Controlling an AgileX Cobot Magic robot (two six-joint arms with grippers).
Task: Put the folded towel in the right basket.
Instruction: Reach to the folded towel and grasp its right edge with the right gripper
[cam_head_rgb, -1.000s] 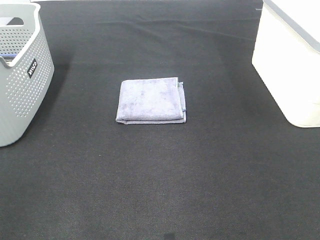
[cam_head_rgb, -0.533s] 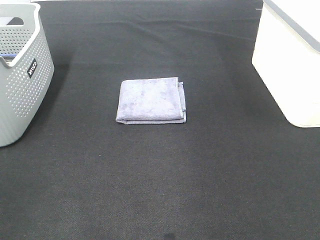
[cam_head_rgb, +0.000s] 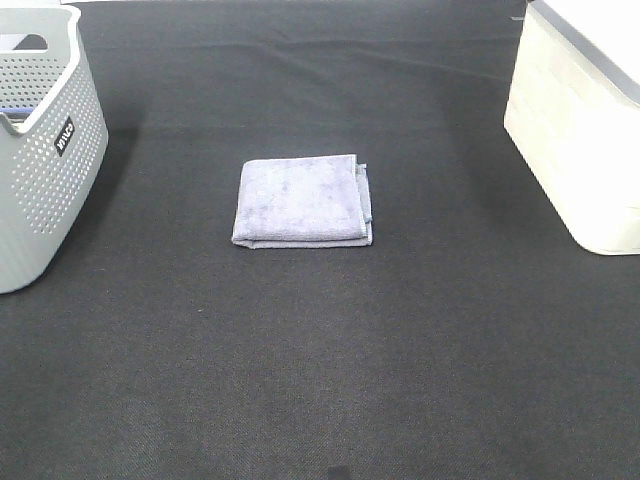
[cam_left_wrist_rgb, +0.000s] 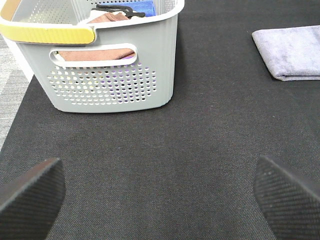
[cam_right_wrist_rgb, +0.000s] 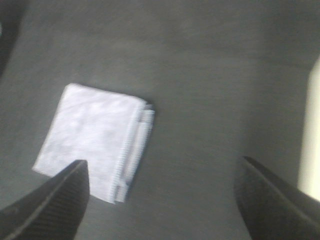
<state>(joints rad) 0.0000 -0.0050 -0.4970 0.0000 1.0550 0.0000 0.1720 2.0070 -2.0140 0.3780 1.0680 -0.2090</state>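
The folded lavender towel (cam_head_rgb: 303, 199) lies flat on the black mat, midway between the two baskets. It also shows in the left wrist view (cam_left_wrist_rgb: 292, 51) and, blurred, in the right wrist view (cam_right_wrist_rgb: 95, 139). The right basket (cam_head_rgb: 578, 120) is white and stands at the mat's right edge. My left gripper (cam_left_wrist_rgb: 160, 195) is open and empty over the mat, in front of the grey basket. My right gripper (cam_right_wrist_rgb: 160, 200) is open and empty, high above the mat with the towel off to one side. Neither gripper shows in the exterior high view.
A grey perforated basket (cam_head_rgb: 40, 150) stands at the left edge; in the left wrist view (cam_left_wrist_rgb: 105, 65) it holds brown and blue cloths. The black mat (cam_head_rgb: 320, 350) covers the table.
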